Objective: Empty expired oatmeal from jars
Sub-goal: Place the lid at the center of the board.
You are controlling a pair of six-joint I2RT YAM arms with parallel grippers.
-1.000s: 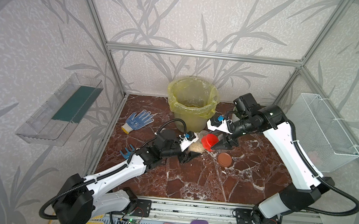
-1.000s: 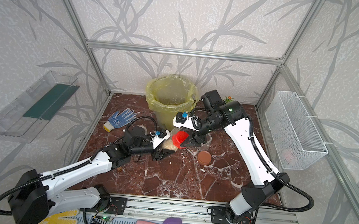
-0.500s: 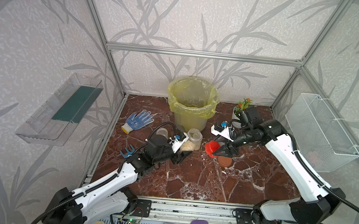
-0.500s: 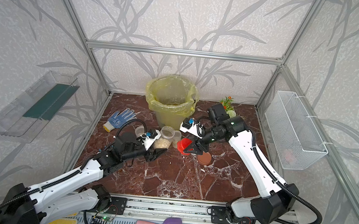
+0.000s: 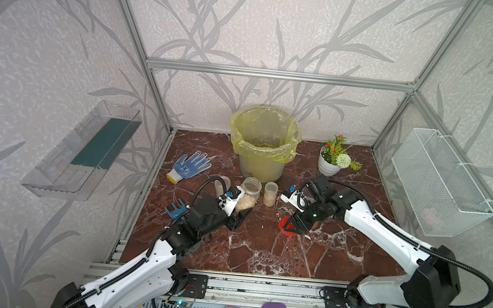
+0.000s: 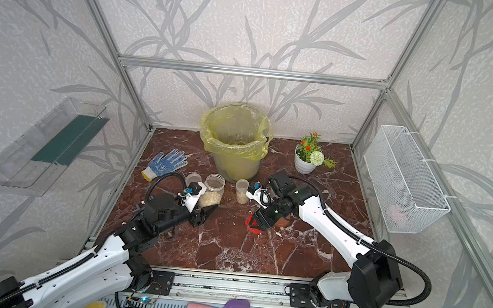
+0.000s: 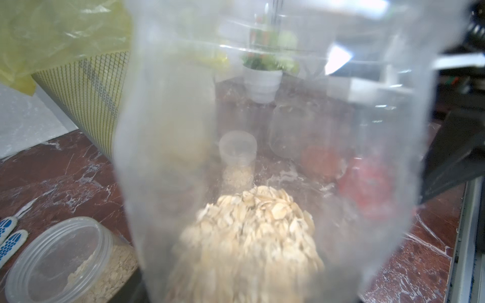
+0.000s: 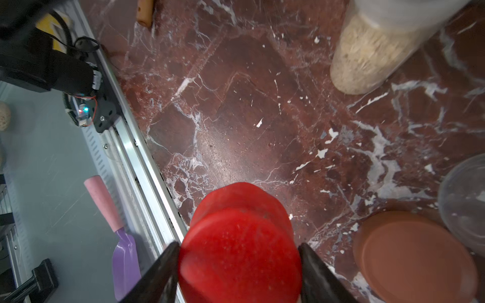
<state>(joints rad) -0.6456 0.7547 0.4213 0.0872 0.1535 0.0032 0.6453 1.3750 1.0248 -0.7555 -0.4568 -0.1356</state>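
Two grippers split the job: left gripper [image 5: 240,215] clamped an open jar [image 5: 250,192] of oatmeal [image 7: 249,236] near the bin [image 5: 260,168], likely for pouring; right gripper [image 5: 295,225] pinched a red lid [image 8: 240,251] aside, apparently to park it.

Bystanders around the red marble table [image 5: 260,248]
A yellow-bagged bin [image 5: 259,168] stands at the back, with a white flower pot [image 5: 327,167] to one side and a blue-dotted glove [image 5: 190,166] to the other. A wire basket [image 5: 439,185] and a clear shelf [image 5: 85,151] hang on opposite walls.
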